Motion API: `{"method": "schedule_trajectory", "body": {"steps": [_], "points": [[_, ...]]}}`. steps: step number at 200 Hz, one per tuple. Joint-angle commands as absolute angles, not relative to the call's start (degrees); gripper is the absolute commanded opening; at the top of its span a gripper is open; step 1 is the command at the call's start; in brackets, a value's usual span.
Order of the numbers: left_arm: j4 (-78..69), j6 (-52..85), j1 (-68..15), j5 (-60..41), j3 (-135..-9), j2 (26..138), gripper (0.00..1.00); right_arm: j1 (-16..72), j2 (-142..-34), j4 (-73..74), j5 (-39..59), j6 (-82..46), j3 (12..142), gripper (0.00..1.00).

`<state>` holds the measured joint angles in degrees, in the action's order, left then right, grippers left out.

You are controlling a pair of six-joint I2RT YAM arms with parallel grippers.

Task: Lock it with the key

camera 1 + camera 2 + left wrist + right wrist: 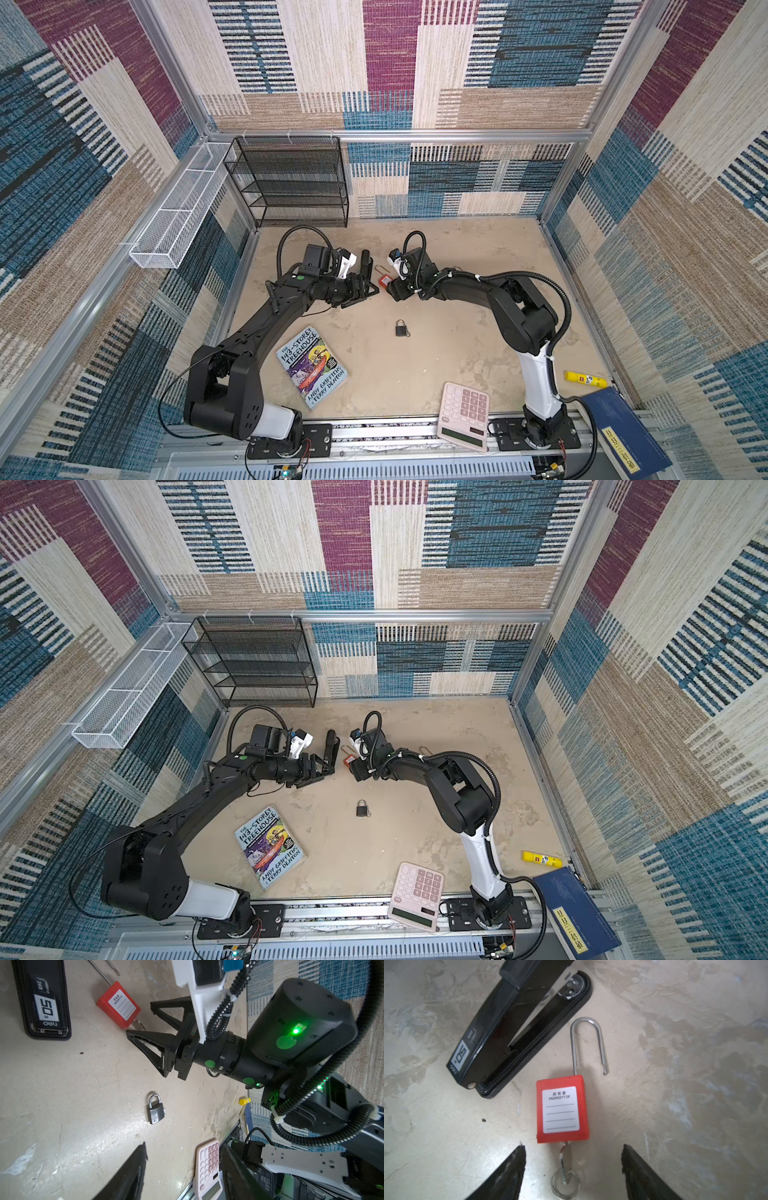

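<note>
The red padlock [562, 1108] lay flat on the table [675, 1084], shackle [573, 1049] open, straight ahead of the nearer right claw [573, 1147] and lengthwise to its reach, with the key [566, 1157] between that claw's spread, empty jaws. The left claw [361, 297] stood open and empty opposite.

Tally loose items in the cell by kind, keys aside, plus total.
Padlocks: 2 (red padlock, black padlock)
Stapler: 1
Books: 2 (treehouse book, blue book)
Calculator: 1
Yellow tube: 1
Total: 7

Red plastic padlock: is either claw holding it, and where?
Nothing is held. Open, the right gripper flanks the silver key in the red plastic padlock; the left gripper is empty.
</note>
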<state>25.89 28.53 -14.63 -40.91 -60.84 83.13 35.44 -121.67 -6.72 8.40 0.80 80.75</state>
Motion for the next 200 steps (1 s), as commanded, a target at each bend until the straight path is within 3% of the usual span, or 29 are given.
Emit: {"method": "schedule_trajectory", "body": {"steps": [1,101,142,200], "points": [[24.48,29.17,-14.5,-41.71,-60.87,82.8,0.59,35.42,-123.26,-7.53,10.01,2.58,82.75,0.72],[23.71,30.34,-14.41,-42.36,-61.03,83.71,0.59,35.38,-128.54,-10.81,9.89,4.53,89.87,0.5],[24.52,30.4,-14.44,-42.1,-61.57,84.21,0.59,35.42,-127.16,-10.05,10.78,4.09,88.82,0.33],[20.23,34.76,-14.87,-41.95,-61.54,84.5,0.57,34.92,-117.5,-8.85,10.07,5.09,82.61,0.32]]}}
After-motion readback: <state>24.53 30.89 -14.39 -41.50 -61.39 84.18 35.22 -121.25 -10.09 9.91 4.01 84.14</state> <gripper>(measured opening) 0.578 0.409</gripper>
